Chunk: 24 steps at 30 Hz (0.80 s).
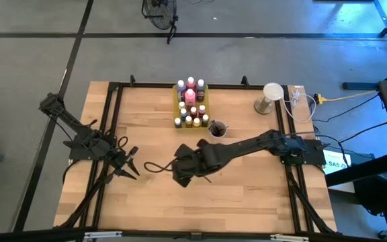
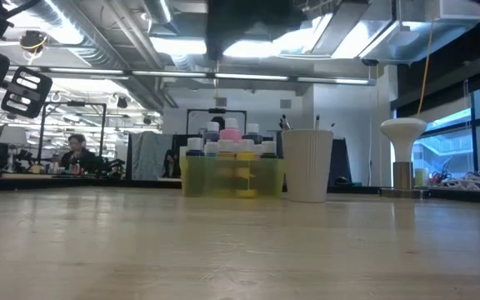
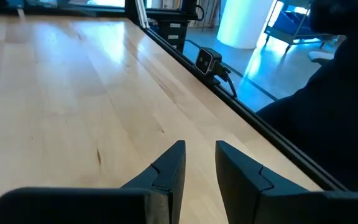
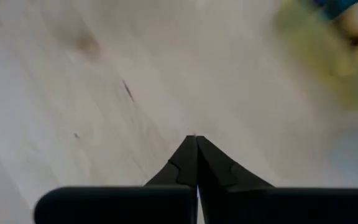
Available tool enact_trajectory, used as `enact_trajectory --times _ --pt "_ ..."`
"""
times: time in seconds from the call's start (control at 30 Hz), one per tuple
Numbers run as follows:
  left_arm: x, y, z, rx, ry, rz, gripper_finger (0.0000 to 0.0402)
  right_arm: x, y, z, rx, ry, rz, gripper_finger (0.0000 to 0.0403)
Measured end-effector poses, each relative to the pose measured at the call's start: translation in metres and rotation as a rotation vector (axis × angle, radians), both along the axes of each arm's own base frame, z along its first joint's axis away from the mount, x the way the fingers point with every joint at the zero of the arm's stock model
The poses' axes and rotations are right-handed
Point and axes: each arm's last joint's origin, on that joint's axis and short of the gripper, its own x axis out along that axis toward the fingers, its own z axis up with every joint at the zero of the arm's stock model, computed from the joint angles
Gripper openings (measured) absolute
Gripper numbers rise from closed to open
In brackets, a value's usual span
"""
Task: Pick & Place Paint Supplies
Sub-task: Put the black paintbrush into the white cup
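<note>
Bottles [image 1: 191, 102] sit packed in the yellow tray [image 1: 177, 89], brushes in the cup [image 1: 218, 128]; we judge it nearly done. Right gripper [image 1: 180, 176] pressed together, empty; left gripper [image 1: 132, 163] slightly spread, idle.

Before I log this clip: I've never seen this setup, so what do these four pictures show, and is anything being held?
It is a two-armed robot at a wooden table. One picture looks straight down, one looks level across the tabletop, and two come from cameras on the wrists. At the back of the table a yellow tray holds small paint bottles; beside it a cup holds brushes, and a white stand is further right. The left gripper waits at the left edge, fingers apart, empty. The right gripper is over the middle of the table, fingers closed, with nothing visible between them.
</note>
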Motion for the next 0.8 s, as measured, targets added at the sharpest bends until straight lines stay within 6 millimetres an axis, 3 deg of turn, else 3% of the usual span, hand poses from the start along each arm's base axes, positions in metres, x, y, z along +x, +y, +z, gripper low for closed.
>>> enact_trajectory --times 0.23,0.5,0.6,0.8 --pt "0.000 0.000 0.002 0.044 -0.053 -0.022 0.0083 -0.059 0.015 0.088 -0.141 -0.196 0.010 0.0000" --pt "0.003 -0.001 0.013 0.162 -0.269 -0.039 0.0082 -0.165 0.026 0.176 -0.433 -0.433 0.024 0.0000" --pt "0.004 0.001 0.013 0.213 -0.292 -0.019 0.0084 -0.195 0.031 0.195 -0.499 -0.522 0.062 0.0000" --pt "0.009 0.013 0.006 0.245 -0.201 0.122 0.0082 -0.221 0.036 0.210 -0.627 -0.579 0.133 0.0000"
